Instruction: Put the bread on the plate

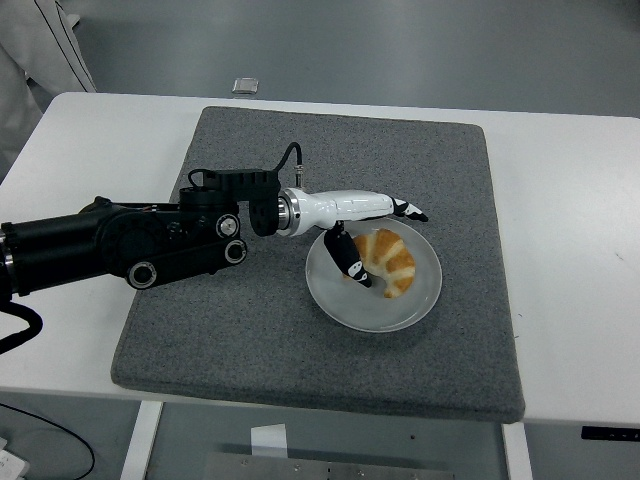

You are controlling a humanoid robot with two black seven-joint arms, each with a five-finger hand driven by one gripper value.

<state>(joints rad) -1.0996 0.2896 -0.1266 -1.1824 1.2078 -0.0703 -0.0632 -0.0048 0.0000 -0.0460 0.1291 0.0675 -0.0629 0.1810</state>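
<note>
White table (pixel 90 150) carries a large grey mat (pixel 250 340), and a person's pale sleeve (pixel 40 50) shows beyond the mat's far left corner. On the mat, right of its middle, stands a round grey plate (pixel 345 300). From the mat's left side the black left arm reaches to the plate; the white left hand (pixel 365 225) has its fingers spread, holding nothing. The bread (pixel 388 258), a golden curved croissant, lies on the plate, long axis running from upper left to lower right.
</note>
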